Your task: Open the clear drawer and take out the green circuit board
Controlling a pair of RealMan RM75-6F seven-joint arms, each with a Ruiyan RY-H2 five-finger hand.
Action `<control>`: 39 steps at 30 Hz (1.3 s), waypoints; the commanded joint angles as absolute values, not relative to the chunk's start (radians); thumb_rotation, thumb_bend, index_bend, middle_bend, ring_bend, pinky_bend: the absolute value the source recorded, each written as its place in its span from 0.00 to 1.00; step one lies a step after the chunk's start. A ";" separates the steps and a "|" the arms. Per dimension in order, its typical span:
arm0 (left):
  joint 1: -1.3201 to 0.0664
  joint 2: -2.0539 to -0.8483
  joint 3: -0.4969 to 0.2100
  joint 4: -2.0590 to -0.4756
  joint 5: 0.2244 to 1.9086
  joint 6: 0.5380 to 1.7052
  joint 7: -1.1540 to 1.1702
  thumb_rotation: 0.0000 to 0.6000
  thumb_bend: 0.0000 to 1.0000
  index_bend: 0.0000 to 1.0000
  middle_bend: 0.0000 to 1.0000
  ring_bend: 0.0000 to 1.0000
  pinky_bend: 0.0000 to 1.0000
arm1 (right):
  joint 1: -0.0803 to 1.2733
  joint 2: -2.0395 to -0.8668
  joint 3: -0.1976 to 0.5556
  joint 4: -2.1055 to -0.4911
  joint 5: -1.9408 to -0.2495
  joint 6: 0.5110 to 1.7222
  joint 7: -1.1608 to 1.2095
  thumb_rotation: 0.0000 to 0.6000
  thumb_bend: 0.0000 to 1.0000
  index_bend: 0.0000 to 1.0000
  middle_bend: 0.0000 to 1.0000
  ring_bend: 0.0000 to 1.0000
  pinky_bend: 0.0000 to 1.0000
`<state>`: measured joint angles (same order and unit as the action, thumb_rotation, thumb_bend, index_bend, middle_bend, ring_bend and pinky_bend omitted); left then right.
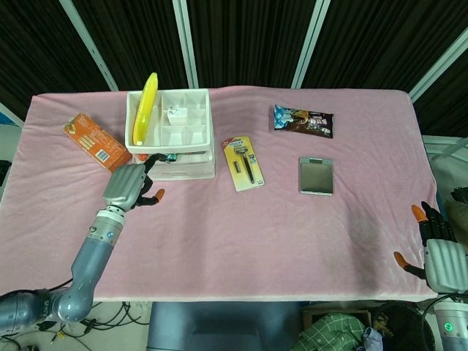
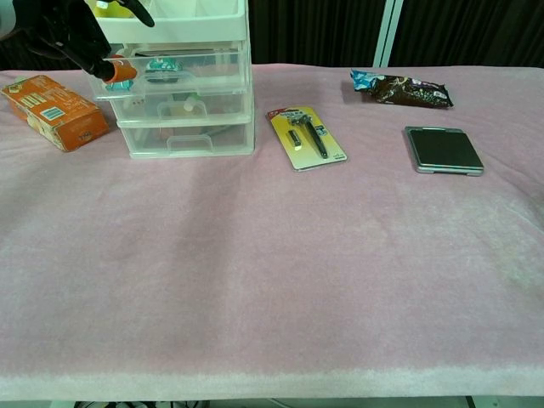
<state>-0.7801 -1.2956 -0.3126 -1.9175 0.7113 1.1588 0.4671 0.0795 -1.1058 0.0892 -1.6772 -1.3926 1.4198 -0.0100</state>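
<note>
A clear drawer unit (image 1: 191,167) (image 2: 191,110) stands at the back left, with a white divided tray (image 1: 186,117) on top. The top one of its three stacked drawers looks partly pulled out. Behind the top drawer's front a green-teal item (image 2: 161,65) shows, probably the circuit board, also glimpsed from the head view (image 1: 168,156). My left hand (image 1: 128,184) (image 2: 68,34) is raised at the top drawer's left front corner, fingers bent, thumb apart, holding nothing. An orange fingertip (image 2: 121,72) is at the drawer front; contact is unclear. My right hand (image 1: 435,245) rests open at the table's front right edge.
A banana (image 1: 146,108) lies in the tray. An orange box (image 1: 96,142) (image 2: 55,110) sits left of the drawers. A razor pack (image 1: 243,162) (image 2: 306,136), a dark snack bag (image 1: 303,121) (image 2: 404,87) and a grey flat device (image 1: 316,175) (image 2: 444,150) lie to the right on the pink cloth.
</note>
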 commanded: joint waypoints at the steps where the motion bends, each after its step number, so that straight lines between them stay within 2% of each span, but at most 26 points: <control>1: -0.830 -1.284 -0.328 -1.915 0.611 1.174 0.551 1.00 0.34 0.21 1.00 1.00 0.96 | 0.080 -1.105 0.089 -1.677 -1.392 1.419 -0.009 1.00 0.13 0.00 0.00 0.00 0.12; 14: -0.896 -1.295 -0.340 -1.893 0.393 1.152 0.621 1.00 0.34 0.28 1.00 1.00 0.97 | 0.080 -1.105 0.090 -1.677 -1.391 1.419 -0.010 1.00 0.13 0.00 0.00 0.00 0.12; 39: -0.884 -1.168 -0.304 -2.032 0.371 1.112 0.581 1.00 0.34 0.38 1.00 1.00 1.00 | 0.079 -1.105 0.092 -1.680 -1.388 1.420 -0.008 1.00 0.13 0.00 0.00 0.00 0.12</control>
